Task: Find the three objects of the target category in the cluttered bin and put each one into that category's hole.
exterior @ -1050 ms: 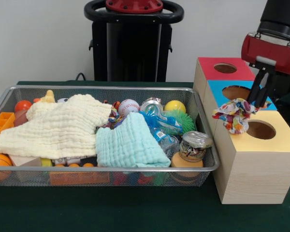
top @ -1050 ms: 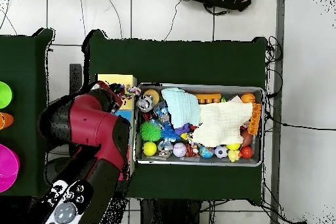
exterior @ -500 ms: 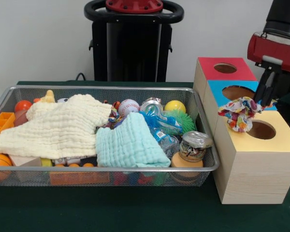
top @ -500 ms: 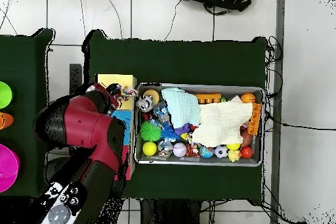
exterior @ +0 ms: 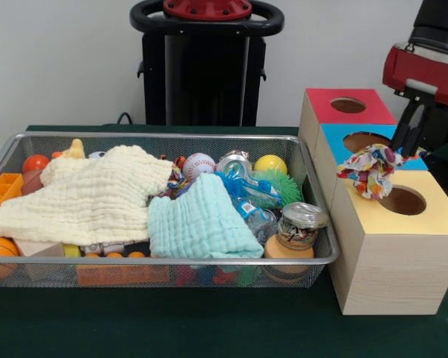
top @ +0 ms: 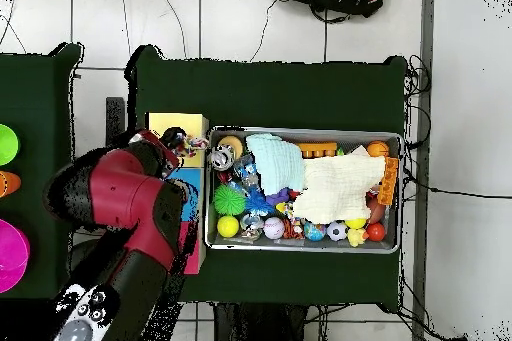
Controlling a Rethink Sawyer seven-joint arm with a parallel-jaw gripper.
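Observation:
A bunched colourful patterned cloth (exterior: 372,170) hangs from my gripper (exterior: 405,147), which is shut on its top. It hangs over the back-left part of the yellow box (exterior: 433,216), just left of that box's round hole (exterior: 402,200). Behind it stand the blue box's hole (exterior: 364,142) and the red box's hole (exterior: 348,105). In the overhead view the cloth (top: 194,142) shows over the yellow box (top: 178,122), with my gripper (top: 176,140) mostly under the red arm. The mesh bin (exterior: 317,257) holds a cream cloth (exterior: 89,195) and a teal cloth (exterior: 200,222).
The bin also holds a baseball (exterior: 199,165), a yellow ball (exterior: 270,163), a green spiky ball (exterior: 285,186), a lidded jar (exterior: 302,223), orange balls (exterior: 0,252) and an orange block (exterior: 3,186). The boxes stand in a row right of the bin.
My gripper has carried the colourful cloth right and slightly up in the front view, from the yellow box's left edge toward its hole. The bin's contents have not moved.

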